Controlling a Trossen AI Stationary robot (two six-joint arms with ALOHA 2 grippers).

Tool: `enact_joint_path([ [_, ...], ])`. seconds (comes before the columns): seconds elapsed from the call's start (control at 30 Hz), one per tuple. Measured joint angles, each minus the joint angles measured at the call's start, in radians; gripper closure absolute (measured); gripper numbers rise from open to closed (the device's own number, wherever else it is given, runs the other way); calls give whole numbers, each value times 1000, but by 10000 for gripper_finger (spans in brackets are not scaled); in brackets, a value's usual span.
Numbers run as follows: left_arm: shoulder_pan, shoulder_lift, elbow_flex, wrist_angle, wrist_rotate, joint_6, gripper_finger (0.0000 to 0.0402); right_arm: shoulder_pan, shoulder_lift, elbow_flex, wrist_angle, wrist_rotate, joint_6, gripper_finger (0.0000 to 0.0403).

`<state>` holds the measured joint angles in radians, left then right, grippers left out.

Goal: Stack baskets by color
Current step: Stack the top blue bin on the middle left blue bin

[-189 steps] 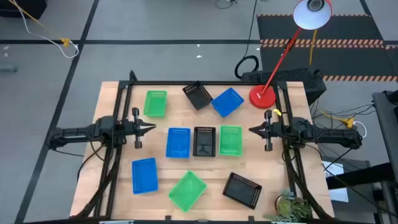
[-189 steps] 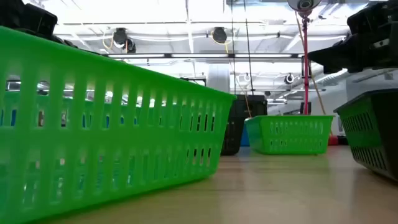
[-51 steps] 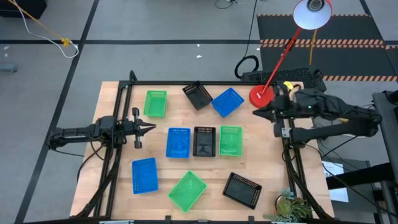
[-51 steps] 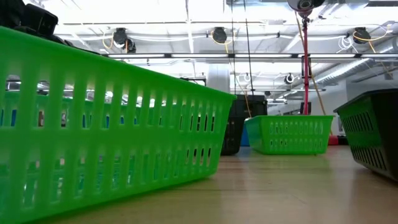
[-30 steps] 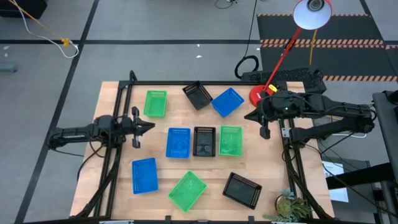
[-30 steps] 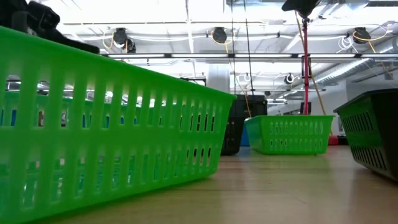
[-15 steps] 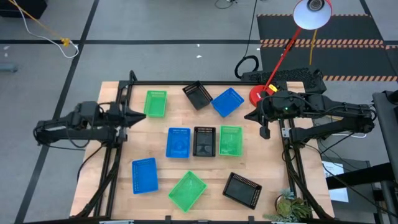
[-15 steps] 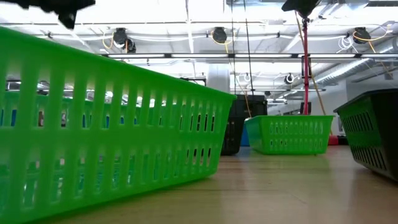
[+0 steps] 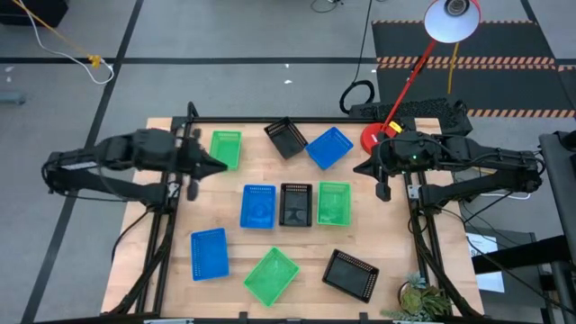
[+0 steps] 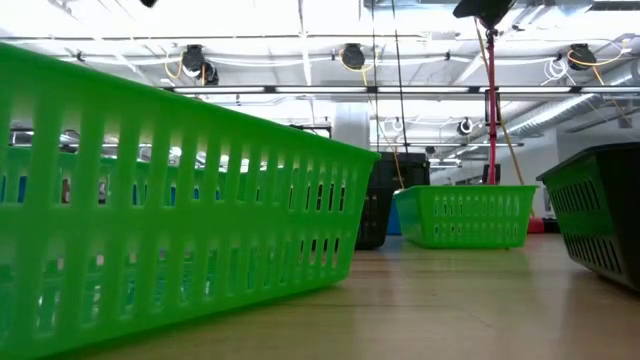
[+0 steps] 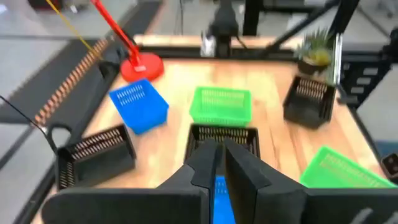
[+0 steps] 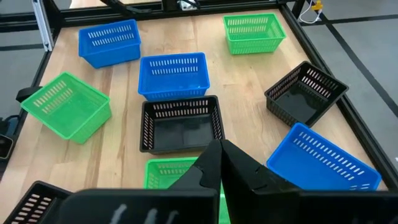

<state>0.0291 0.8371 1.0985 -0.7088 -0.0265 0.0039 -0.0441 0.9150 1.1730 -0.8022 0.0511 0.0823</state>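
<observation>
Nine baskets sit on their bottoms on the wooden table (image 9: 234,229), apart from one another. At the far side are a green one (image 9: 224,149), a black one (image 9: 286,138) and a blue one (image 9: 328,148). Side by side in the middle are blue (image 9: 258,206), black (image 9: 295,204) and green (image 9: 334,203). Along the near edge are blue (image 9: 209,252), green (image 9: 271,274) and black (image 9: 350,274). My left gripper (image 9: 219,167) hangs shut above the table's left side, slanting down. My right gripper (image 9: 360,169) hangs shut above the right side. Neither holds anything.
A red round lamp base (image 9: 379,139) stands at the far right corner, its rod rising to a white lamp head (image 9: 452,20). A small plant (image 9: 418,297) sits at the near right corner. Black frame rails (image 9: 171,225) run along the left and right sides.
My left arm has risen from low at the table's left edge, gone up out of the low view, and tipped so that its gripper slants down over the table near the far green basket. Its fingers stay shut. No basket has moved.
</observation>
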Motion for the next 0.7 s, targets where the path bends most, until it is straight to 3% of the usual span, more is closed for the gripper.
enact_joint_path([
  [0.17,-39,118,0,75,-27,-4,371,0,0,-28,33,0,19,403],
  [0.37,-48,213,-1,47,-90,150,371,0,13,-86,124,0,52,403],
  [0.7,-41,235,-1,54,-90,221,371,-71,158,-101,223,6,-138,403],
])
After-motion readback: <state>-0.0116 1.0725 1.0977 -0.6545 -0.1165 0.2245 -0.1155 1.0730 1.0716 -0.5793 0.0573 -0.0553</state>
